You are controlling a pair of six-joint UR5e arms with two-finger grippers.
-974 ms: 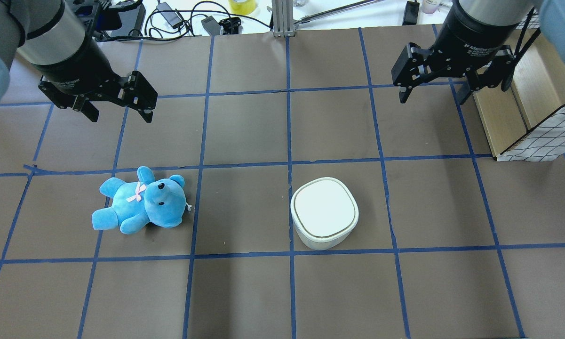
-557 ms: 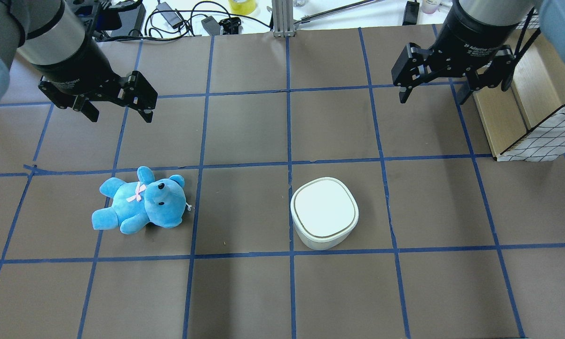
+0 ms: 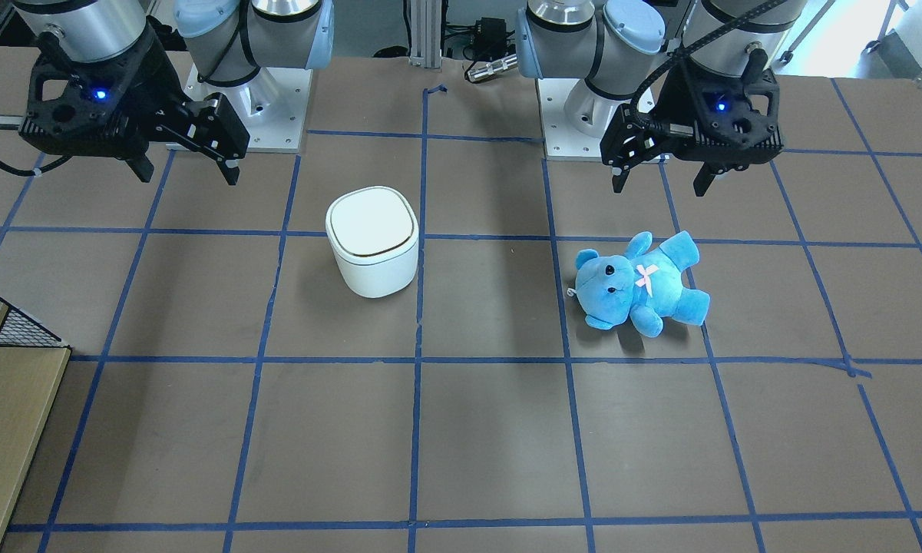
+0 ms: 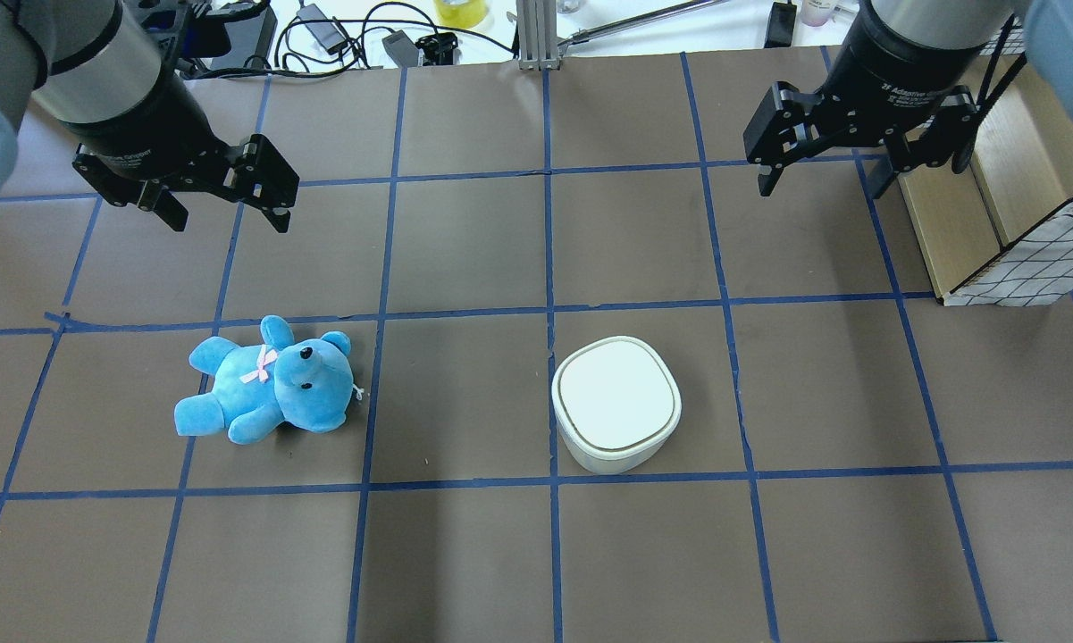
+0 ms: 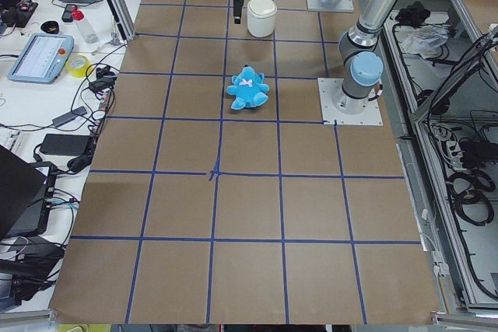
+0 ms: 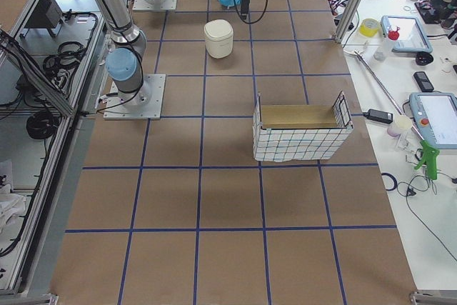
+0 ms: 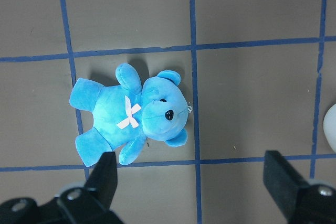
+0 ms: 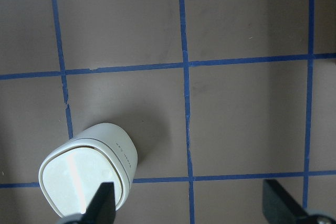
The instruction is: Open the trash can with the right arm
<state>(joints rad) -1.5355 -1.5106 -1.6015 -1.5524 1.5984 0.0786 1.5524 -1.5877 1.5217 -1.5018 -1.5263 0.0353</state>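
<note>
The white trash can [image 4: 616, 404] stands on the brown table with its lid shut; it also shows in the front view [image 3: 372, 240] and the right wrist view [image 8: 86, 174]. My right gripper [image 4: 822, 183] is open and empty, high above the table, behind and to the right of the can; it shows in the front view [image 3: 184, 170] too. My left gripper [image 4: 228, 214] is open and empty, above and behind the blue teddy [image 4: 268, 381], which lies on its back.
A wooden box with a wire-grid wall [image 4: 1010, 205] stands at the right edge, just beside my right gripper. Cables and tools [image 4: 348, 36] lie beyond the table's far edge. Blue tape lines mark a grid on the table.
</note>
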